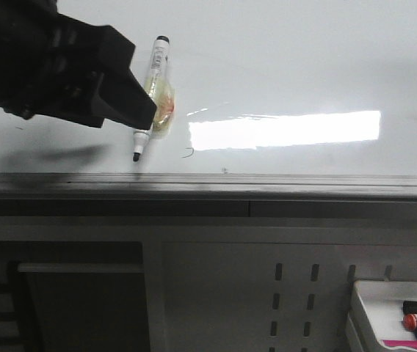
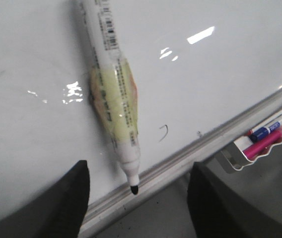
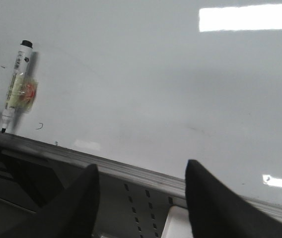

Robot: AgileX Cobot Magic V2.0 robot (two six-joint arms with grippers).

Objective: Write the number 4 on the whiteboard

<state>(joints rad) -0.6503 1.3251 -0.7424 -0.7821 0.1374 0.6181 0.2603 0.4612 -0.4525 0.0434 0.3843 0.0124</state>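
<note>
Left claw [image 2: 136, 198]: fingers spread, nothing between them; marker [image 2: 113, 94] lies on whiteboard [image 2: 220, 74] beyond fingertips, tip pointing toward grey edge rail [image 2: 180, 161]. Small curved black mark [image 2: 164, 132] on board beside marker tip; no drawn 4 visible. Right claw [image 3: 141, 198]: fingers spread, empty, well apart from marker. Tray [image 2: 260, 148] with spare markers below rail.

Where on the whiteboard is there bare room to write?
The whiteboard is bare right of the marker, around the glare and down to the grey rail. It is crowded at left, where the left gripper meets the marker.
</note>
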